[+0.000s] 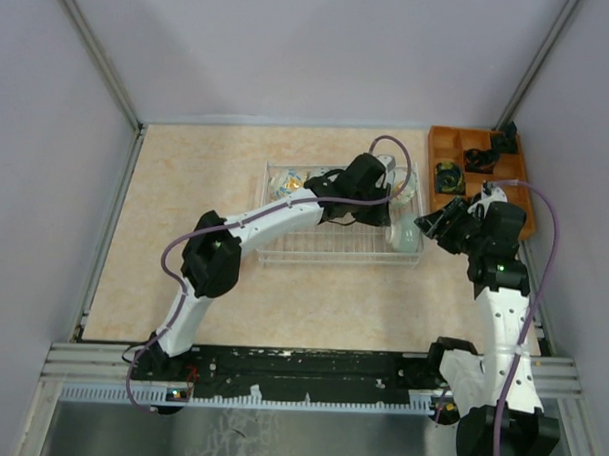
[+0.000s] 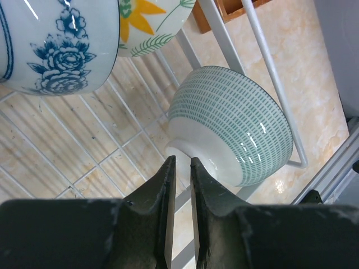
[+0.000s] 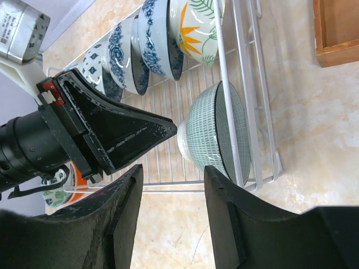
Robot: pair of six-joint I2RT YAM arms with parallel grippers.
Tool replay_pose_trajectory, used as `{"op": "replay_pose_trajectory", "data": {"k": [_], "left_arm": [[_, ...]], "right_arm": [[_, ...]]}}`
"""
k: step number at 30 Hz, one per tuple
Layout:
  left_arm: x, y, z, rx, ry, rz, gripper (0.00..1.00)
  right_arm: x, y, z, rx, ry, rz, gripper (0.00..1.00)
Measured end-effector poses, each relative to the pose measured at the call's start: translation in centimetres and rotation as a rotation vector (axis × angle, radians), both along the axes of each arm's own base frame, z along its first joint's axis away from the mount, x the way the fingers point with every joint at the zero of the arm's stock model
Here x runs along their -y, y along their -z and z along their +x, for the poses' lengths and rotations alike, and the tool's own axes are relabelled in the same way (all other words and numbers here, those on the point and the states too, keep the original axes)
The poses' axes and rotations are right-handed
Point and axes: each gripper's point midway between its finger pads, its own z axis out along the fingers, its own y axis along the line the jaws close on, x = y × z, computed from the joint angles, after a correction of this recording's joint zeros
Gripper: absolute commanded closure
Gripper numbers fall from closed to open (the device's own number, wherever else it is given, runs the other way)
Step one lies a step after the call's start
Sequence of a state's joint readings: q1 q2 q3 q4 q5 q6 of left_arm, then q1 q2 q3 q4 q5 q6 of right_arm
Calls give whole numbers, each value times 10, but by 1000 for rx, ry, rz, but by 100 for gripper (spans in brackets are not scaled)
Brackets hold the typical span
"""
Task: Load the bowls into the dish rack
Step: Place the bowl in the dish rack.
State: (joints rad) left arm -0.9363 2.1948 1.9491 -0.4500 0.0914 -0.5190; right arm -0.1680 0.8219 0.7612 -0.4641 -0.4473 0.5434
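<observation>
The top view looks steeply down from above the near edge, far enough to hold the whole table (image 1: 185,204); the left wrist view sits low inside the dish rack (image 2: 268,73), very close to its wires. The right wrist view looks in from beside the rack, close; both wrist views share the green-patterned bowl (image 2: 235,123).

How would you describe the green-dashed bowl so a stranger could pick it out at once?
Find the pale wire dish rack on the beige table. In its near right corner, a small white ceramic bowl leans on edge against the side wires. Unlike the blue-flowered bowls beside it, it bears rows of tiny green dashes.
</observation>
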Motion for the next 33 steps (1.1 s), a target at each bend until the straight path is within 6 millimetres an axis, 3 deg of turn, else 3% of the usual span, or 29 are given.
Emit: {"op": "replay_pose_trajectory", "data": {"k": [7, 18, 27, 33], "left_arm": [[5, -3, 3, 5, 3, -10, 78], [10, 21, -4, -30, 21, 34, 75], [7, 21, -1, -18, 7, 46, 66], [-1, 8, -2, 2, -10, 47, 61]], "right_arm": [[0, -3, -1, 0, 1, -2, 50], [0, -3, -1, 0, 1, -2, 50], [0, -3, -1, 0, 1, -1, 48], [0, -4, -1, 1, 1, -1, 47]]}}
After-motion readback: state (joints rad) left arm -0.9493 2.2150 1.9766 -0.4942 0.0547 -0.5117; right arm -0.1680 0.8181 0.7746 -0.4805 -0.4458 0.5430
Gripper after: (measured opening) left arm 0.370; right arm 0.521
